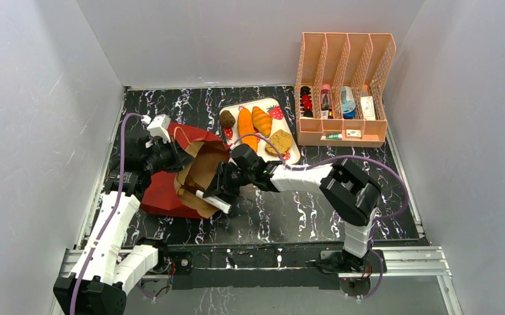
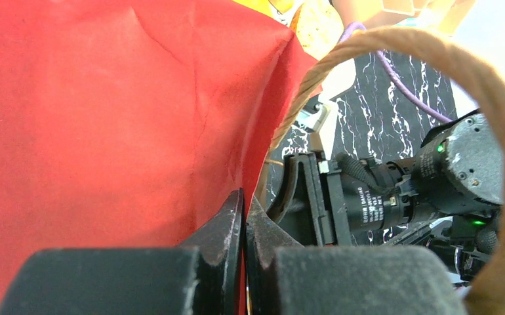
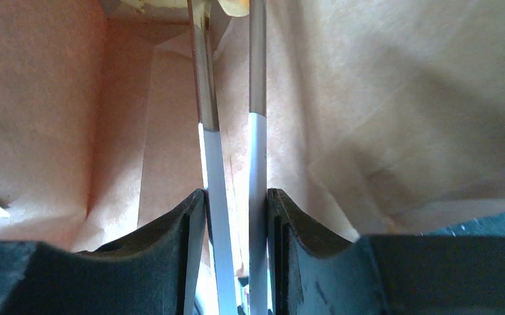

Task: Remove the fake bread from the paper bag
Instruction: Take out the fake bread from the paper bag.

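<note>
The paper bag lies on its side, red part to the left, brown mouth facing right. My left gripper is shut on the bag's red wall near the mouth, pinched between the fingertips of that gripper; a twine handle loops in front. My right gripper is shut on the metal tongs, and in its wrist view that gripper points the tongs' arms deep into the brown bag interior. Something pale sits at the tong tips; what it is I cannot tell.
A strawberry-print tray behind the bag holds a dark round roll, an orange baguette, a croissant and a tan slice. A pink slotted organizer with small items stands at the back right.
</note>
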Robot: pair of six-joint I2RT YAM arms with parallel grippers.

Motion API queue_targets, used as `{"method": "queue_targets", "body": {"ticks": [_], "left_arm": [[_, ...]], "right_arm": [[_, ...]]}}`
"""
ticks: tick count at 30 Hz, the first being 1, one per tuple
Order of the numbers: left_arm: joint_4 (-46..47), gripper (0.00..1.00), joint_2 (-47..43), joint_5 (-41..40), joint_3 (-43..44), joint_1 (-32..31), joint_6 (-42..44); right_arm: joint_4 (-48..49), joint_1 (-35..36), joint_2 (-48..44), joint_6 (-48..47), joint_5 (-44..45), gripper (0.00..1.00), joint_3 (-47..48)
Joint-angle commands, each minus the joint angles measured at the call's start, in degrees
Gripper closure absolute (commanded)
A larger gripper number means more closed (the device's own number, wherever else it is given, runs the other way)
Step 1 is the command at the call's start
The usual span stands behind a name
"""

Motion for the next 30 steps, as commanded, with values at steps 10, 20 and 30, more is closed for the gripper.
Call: {"method": "queue_targets", "body": {"ticks": [10, 20, 30], "left_arm": [[0.36, 1.00, -3.72, -2.83, 0.76, -0.21, -4.02], [-0.21, 1.00, -5.04, -20.48, -2.03, -0.16, -13.04], [-2.52, 1.00, -0.84, -28.06, 0.43, -0.19, -13.49]], "right_arm": [[3.10, 0.30, 1.66, -1.14, 0.59, 1.00, 5.88], [-13.94, -4.04, -15.05, -8.91, 12.78, 1.00, 5.84], [-24.22, -8.72, -26.12, -15.31, 15.07, 1.00, 6.23]]}}
